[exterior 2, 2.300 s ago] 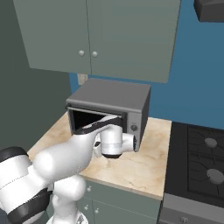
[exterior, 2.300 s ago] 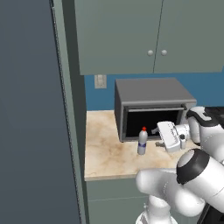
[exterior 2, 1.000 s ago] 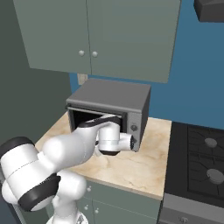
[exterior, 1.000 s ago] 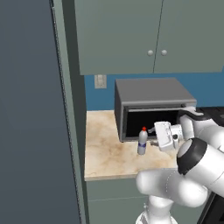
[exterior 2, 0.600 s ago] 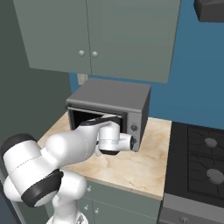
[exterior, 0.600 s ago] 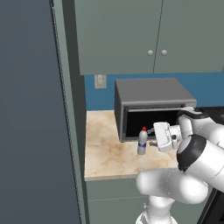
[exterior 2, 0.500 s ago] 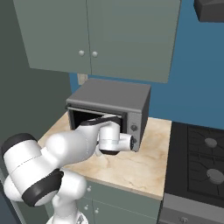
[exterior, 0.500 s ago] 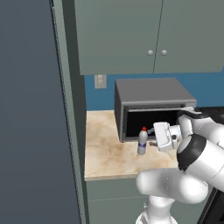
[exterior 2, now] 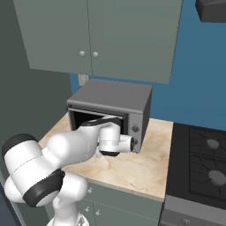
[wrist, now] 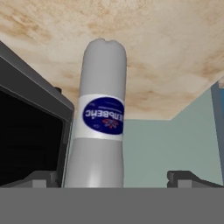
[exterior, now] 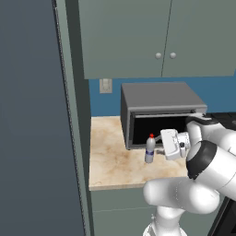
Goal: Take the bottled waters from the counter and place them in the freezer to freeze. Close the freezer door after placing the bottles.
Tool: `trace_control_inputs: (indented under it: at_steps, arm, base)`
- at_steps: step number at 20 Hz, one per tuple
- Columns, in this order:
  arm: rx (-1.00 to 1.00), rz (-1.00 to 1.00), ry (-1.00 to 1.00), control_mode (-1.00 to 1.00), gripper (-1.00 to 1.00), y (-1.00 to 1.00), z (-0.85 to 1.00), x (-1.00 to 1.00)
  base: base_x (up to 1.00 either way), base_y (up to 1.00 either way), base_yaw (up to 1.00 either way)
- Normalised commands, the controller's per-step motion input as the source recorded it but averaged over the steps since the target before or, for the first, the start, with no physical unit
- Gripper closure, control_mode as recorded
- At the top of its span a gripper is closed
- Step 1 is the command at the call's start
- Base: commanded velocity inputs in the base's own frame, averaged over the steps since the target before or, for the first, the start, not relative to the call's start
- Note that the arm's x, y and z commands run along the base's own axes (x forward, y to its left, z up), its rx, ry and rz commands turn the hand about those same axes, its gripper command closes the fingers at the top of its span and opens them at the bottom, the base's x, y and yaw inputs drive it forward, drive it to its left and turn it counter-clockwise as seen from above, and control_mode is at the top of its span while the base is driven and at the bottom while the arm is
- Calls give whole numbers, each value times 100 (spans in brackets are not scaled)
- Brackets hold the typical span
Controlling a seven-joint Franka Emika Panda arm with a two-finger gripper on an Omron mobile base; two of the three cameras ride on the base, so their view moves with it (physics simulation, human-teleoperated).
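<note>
bottle: red-capped bottled water (exterior: 150,149) stands upright on the counter (exterior: 110,161), long axis vertical, cap up. Just in front of the oven's lower left corner, touching or nearly so, can't tell.
bottle in my hand view: bottle (wrist: 99,131) runs top to bottom of the picture, base away from me, blue oval label upside down because my camera is rolled.
my jaws: my gripper (exterior: 161,140) is spread fully wide, holding nothing. Fingertips (wrist: 37,178) sit either side of the bottle's near end, not pressing it.
oven: grey boxy oven (exterior: 159,113), dark cavity facing out, bottle at its left front.
around: fridge-freezer panel (exterior: 32,129) far left of the oven; wall cabinets (exterior: 152,37) above the oven; stovetop (exterior 2: 203,163) right of the oven.
in the way: the oven front sits close beside one finger.
</note>
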Motion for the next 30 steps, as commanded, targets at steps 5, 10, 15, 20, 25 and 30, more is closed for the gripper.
trace_control_inputs:
  at_steps: [5,10,15,20,25,30]
  arm:
    - [0,0,0,-100,-100,7,-4,0]
    - [0,0,0,-100,-100,0,0,3]
    - [-1,0,0,-100,-100,6,0,20]
    - [0,0,0,-100,-100,14,-2,14]
    - [0,0,0,-100,-100,12,-3,15]
    - [0,0,0,-100,-100,13,-2,23]
  base:
    - [0,0,0]
    - [0,0,0]
    - [0,0,0]
    - [0,0,0]
    - [0,0,0]
    - [0,0,0]
